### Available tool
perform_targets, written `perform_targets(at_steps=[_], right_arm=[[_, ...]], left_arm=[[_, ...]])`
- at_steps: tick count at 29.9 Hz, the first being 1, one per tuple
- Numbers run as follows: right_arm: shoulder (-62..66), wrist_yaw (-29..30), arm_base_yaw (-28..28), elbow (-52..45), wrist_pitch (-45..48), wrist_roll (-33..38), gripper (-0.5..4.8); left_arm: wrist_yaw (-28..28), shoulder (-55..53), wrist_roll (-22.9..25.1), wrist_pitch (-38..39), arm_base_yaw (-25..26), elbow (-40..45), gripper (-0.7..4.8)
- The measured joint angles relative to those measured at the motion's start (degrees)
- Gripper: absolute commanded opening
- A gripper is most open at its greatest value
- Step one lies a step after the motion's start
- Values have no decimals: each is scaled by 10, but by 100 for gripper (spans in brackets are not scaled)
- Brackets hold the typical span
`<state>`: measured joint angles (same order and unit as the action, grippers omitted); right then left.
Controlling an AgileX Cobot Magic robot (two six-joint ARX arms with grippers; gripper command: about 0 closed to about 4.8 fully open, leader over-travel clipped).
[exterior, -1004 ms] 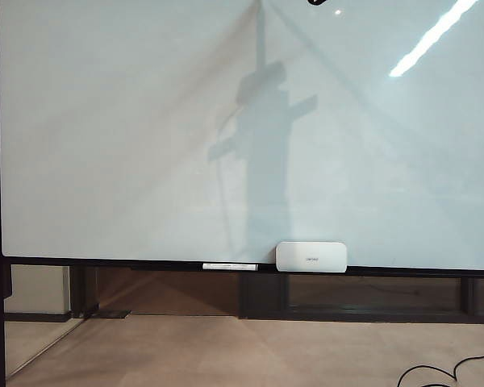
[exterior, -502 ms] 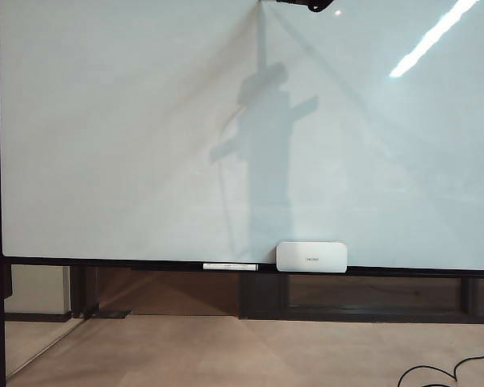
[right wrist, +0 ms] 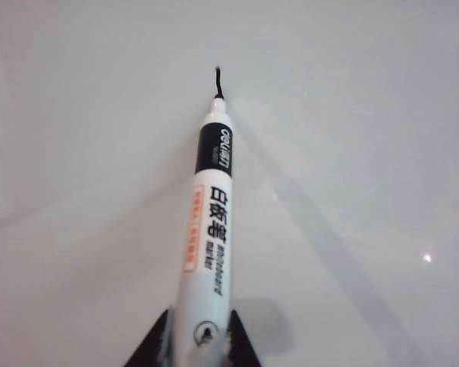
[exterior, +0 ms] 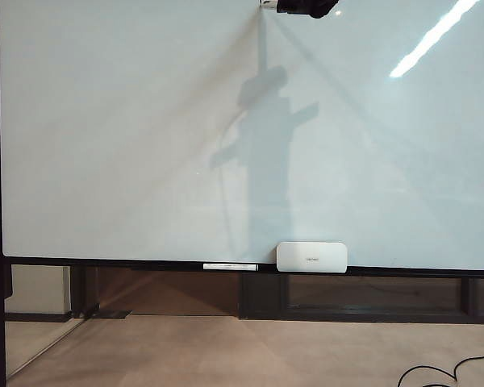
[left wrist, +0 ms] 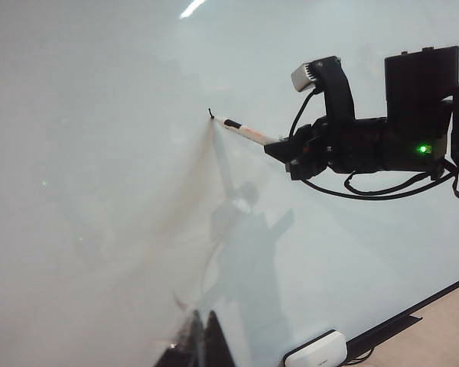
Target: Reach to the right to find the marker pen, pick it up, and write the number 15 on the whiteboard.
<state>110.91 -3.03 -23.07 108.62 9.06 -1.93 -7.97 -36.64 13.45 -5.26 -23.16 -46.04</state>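
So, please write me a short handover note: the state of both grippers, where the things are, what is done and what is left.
Right gripper: high at the whiteboard, jaws shut on the marker pen, its tip on the board.
Left gripper: off the board, holding nothing; it is shut.
Done: pen picked up; one short black stroke drawn at the tip.
Left: nearly the whole number 15.
Also: a white eraser and a second pen lie on the ledge under the board.
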Motion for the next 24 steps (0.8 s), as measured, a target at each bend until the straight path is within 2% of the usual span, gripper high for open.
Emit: perform_targets(at_steps=[11,24], right_arm=[[29,-3,7,-1,-88,9,-2],[35,-7,7,-1,-122,13,-2]], left_arm=[[0,4,0,-1,0,0,-5],[5,8,0,-1,0,0,-5]])
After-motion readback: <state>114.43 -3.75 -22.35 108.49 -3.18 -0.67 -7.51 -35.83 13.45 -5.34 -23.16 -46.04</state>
